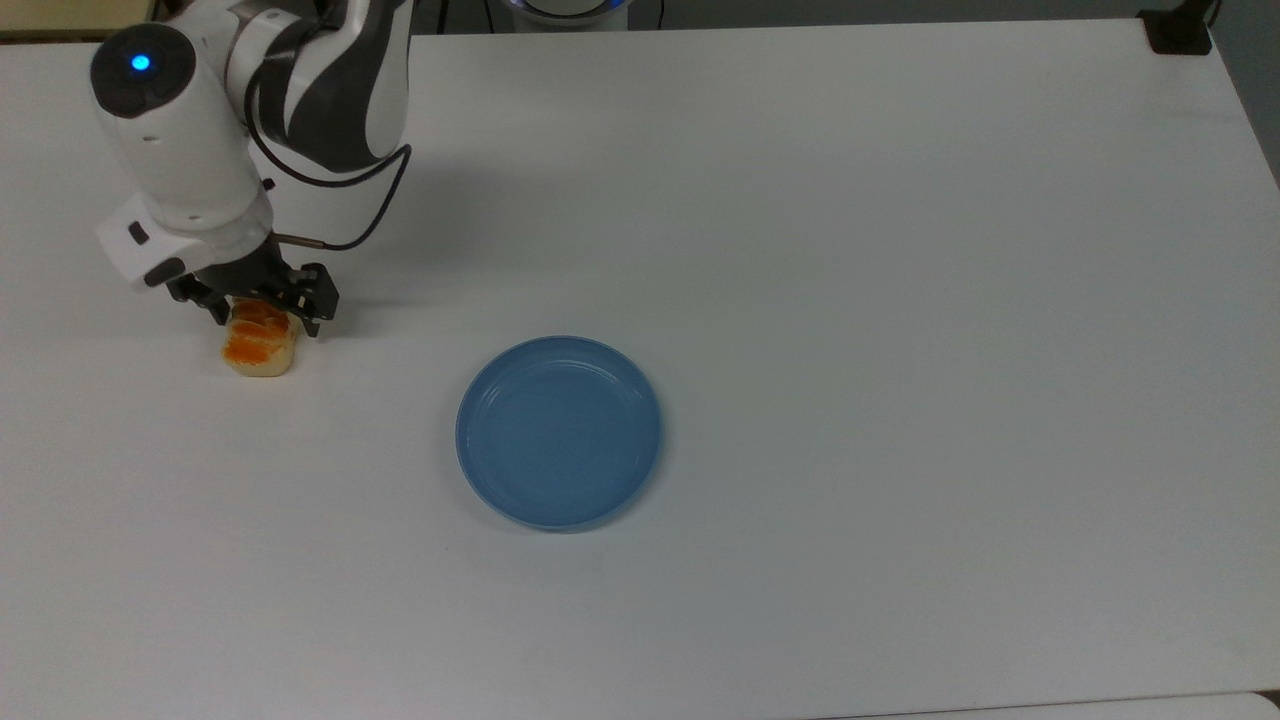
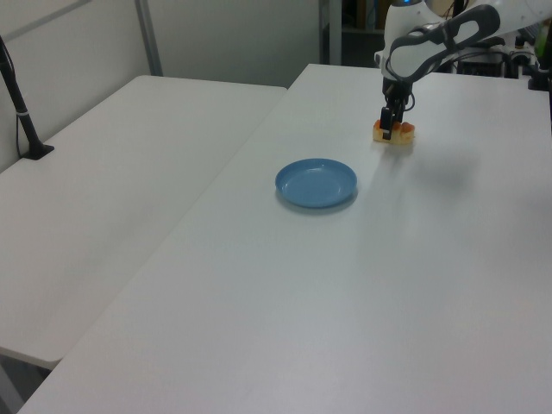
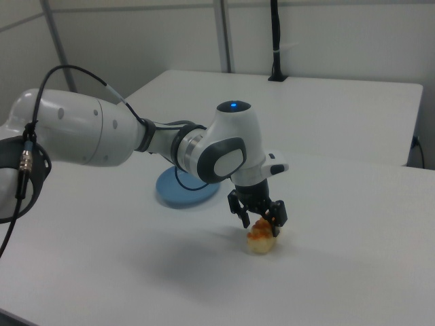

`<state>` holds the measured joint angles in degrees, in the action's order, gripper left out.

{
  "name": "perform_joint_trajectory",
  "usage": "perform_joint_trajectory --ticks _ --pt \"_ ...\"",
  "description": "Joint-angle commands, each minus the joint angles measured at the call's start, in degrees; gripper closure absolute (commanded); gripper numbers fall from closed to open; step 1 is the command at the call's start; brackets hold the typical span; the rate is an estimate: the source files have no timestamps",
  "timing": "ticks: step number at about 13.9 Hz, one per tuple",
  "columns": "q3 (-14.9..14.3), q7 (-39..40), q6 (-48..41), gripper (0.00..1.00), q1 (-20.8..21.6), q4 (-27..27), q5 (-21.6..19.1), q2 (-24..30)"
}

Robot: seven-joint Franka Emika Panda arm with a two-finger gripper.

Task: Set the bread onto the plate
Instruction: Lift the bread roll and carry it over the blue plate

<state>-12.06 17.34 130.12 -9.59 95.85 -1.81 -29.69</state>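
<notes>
A round, shallow blue plate (image 1: pixel 558 431) with a raised rim sits near the centre of the white surface (image 1: pixel 900 300), with nothing on it. From the plate, at about ten o'clock in the top view and well apart from it, lies the small oblong loaf of bread (image 1: pixel 260 345), pale beige with a glossy orange-brown top, flat on the surface. The black two-finger pincer (image 1: pixel 262 312) is lowered over the bread's far end, its fingers spread open with one on each side of the loaf. The right view shows the fingertips (image 3: pixel 260 225) straddling the bread (image 3: pixel 259 240). Behind it the white and grey robot arm (image 1: pixel 250 90) reaches back toward twelve o'clock, with a black cable looping beside it.
</notes>
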Motion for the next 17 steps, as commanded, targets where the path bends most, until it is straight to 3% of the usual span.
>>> perform_joint_trajectory --ticks 1,4,6,9,11,16,17 --pt "1.42 -0.64 1.19 0.53 -0.16 1.01 -0.83 0.68" --pt "3.08 -4.06 -9.06 0.56 2.03 -1.97 -0.83 5.25" --pt "3.44 -9.94 -14.80 0.55 5.71 -6.45 -0.92 5.61" --pt "3.36 -19.07 -14.90 0.55 12.65 -7.26 -0.30 4.56" --pt "3.35 -27.41 -14.46 0.55 17.13 -9.61 0.05 0.88" --pt "3.44 -37.54 -9.81 0.54 17.85 -15.25 -0.04 -4.67" --pt "3.44 -39.30 -8.76 0.43 17.85 -15.60 0.05 -5.37"
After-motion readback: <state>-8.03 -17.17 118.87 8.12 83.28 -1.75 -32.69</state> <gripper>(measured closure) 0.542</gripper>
